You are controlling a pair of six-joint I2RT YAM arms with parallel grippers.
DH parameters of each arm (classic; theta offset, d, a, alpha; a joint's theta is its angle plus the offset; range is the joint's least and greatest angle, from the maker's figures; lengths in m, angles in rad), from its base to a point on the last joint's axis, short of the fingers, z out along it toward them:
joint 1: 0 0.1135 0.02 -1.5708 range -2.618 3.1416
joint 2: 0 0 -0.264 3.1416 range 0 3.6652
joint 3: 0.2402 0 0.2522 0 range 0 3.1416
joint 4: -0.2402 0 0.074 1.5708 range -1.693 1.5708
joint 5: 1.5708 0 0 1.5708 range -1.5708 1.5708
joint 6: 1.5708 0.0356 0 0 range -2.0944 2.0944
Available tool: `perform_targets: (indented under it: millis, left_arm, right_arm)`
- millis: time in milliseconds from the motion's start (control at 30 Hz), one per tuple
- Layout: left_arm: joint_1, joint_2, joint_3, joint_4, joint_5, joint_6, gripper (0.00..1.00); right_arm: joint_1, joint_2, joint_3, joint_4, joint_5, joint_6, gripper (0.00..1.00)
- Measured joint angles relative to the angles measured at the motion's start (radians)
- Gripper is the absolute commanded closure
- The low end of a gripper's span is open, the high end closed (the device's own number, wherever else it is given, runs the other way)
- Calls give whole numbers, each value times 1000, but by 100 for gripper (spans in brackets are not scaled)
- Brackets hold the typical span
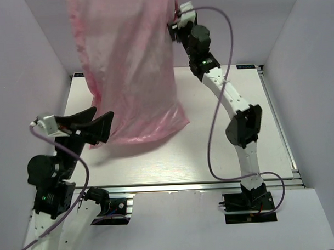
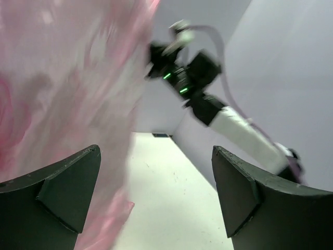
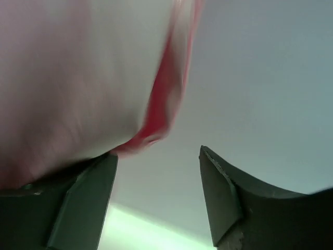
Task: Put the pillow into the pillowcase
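Note:
The pink pillowcase (image 1: 129, 66) hangs as a tall, blurred sack from the top of the view down to the table, its lower end bunched at the table's middle left. No pillow can be told apart from the pink fabric. My right gripper (image 1: 173, 27) is raised at the sack's upper right edge. In the right wrist view it (image 3: 158, 152) is open; pale fabric with a red-pink hem (image 3: 166, 88) lies against its left finger, with nothing between the fingers. My left gripper (image 1: 103, 112) stands open at the sack's lower left. It (image 2: 156, 151) shows pink fabric (image 2: 67, 78) beside its left finger.
The white table (image 1: 223, 150) is framed by a metal rail at the front (image 1: 213, 185) and by pale walls on three sides. The right arm (image 2: 208, 99) reaches high across the left wrist view.

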Motion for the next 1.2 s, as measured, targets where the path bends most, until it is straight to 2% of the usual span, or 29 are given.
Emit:
perform_targets:
  millis: [133,267,400,467,600,733,900,1033,1200]
  left_arm:
    - [0,83,-21,37,8,-19,4]
    - [0,132,-36,53,14,-33,3]
    - [0,146,-51,47,-7,-44,3]
    - [0,152,-55,43,-26,-48,3]
    - [0,189,-55,22,-56,-51,2]
    - [0,260,-48,-23,-67,-50,2]
    - [0,290,-47,-61,-77,-47,2]
    - [0,256,-47,-51,-77,-43,2]
    - [0,236,-47,-34,-62,-43,2]
  right_arm:
    - [-79,223,-18,-131,106,-106,12]
    - [-133,241,-267,-233,159,-149,11]
    - [-165,52,-602,-230,124,-158,11]
    - [-169,-88,-684,-244,73,-150,11]
    - [-170,-377,-663,-314,-167,-115,11]
    - [-168,-534,-603,-418,-396,-83,10]
    - [-167,-567,-681,-555,-545,-50,10]
    - [-170,-563,-824,-654,-588,-47,11]
    - [-172,-575,-861,-675,-586,15,11]
